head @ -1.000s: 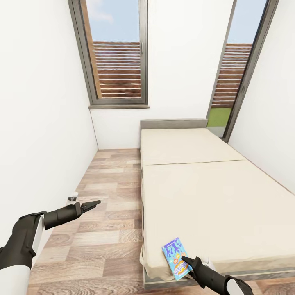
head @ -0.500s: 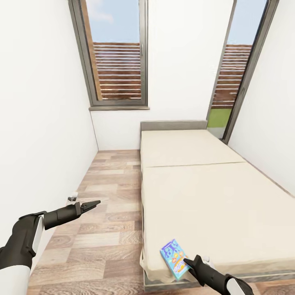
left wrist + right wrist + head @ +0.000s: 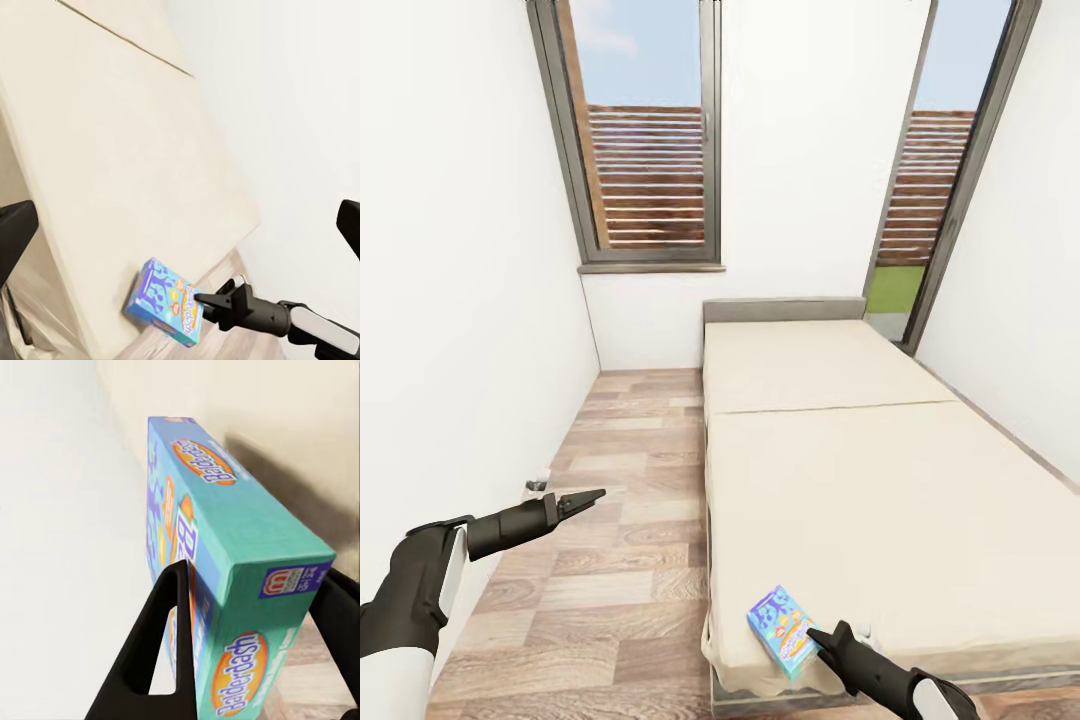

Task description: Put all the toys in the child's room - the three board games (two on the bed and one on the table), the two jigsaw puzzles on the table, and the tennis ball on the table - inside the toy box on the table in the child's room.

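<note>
At the beige bed's near corner, right gripper's jaws clamping the blue board game; left gripper wide open above the wood-plank floor.

We note one blue board game, orange-yellow print, at the near corner of the beige bed, tilted, clamped edge-on between the right gripper fingers.

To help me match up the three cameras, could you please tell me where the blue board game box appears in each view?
Head view: blue board game box low, right of centre, on the bed's near corner.
Left wrist view: low centre, at the right gripper.
Right wrist view: close up, centre.
Shared landmark: the beige bed.
</note>
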Robot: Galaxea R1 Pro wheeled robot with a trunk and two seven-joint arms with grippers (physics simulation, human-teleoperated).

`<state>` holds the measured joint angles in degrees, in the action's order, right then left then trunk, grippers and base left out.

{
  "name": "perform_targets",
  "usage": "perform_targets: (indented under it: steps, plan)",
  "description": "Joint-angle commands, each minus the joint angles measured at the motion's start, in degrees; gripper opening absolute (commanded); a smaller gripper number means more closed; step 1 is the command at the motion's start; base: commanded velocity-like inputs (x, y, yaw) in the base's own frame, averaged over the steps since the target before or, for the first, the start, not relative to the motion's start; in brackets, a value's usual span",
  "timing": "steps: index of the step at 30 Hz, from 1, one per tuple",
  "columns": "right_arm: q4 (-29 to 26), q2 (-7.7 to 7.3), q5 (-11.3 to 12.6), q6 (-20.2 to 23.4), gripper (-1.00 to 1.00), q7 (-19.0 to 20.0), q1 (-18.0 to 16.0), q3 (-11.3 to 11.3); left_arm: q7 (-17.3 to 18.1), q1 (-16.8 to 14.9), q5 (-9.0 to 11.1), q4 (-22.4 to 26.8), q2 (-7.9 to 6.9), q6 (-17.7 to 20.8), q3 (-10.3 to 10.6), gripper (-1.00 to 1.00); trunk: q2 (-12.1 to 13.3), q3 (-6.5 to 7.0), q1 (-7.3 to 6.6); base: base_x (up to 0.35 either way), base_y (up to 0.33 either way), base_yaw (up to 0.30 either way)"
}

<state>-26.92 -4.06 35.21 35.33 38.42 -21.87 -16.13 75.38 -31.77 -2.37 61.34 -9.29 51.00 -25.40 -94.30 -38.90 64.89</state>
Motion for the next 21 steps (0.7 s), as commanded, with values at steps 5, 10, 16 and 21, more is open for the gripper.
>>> perform_targets:
  steps: [5, 10, 16, 21]
  plan:
    - [0.0, 0.01, -0.2, 0.2, -1.0, 2.4, 0.0, -0.2, 0.4, 0.0, -0.3, 0.0, -0.01, 0.6, -0.1, 1.0, 2.0, 0.85, -1.11, 0.0, 0.0, 0.0]
    - [0.0, 0.01, -0.1, 0.2, -1.0, 2.8, 0.0, -0.2, 0.4, 0.0, -0.3, 0.0, -0.02, 0.6, -0.1, 1.0, 4.0, 1.75, -2.21, 0.0, 0.0, 0.0]
    - [0.0, 0.03, -0.3, 0.2, -1.0, 2.7, 0.0, -0.2, 0.4, 0.0, -0.3, 0.0, 0.0, 0.6, -0.1, 1.0, 6.4, 2.82, -3.52, 0.0, 0.0, 0.0]
    - [-2.1, 0.96, -0.3, 0.2, -1.0, 2.7, 0.0, -0.1, 0.4, 0.0, -0.3, 0.0, -0.02, 0.6, -0.1, 1.0, 8.4, 3.72, -4.62, 0.0, 0.0, 0.0]
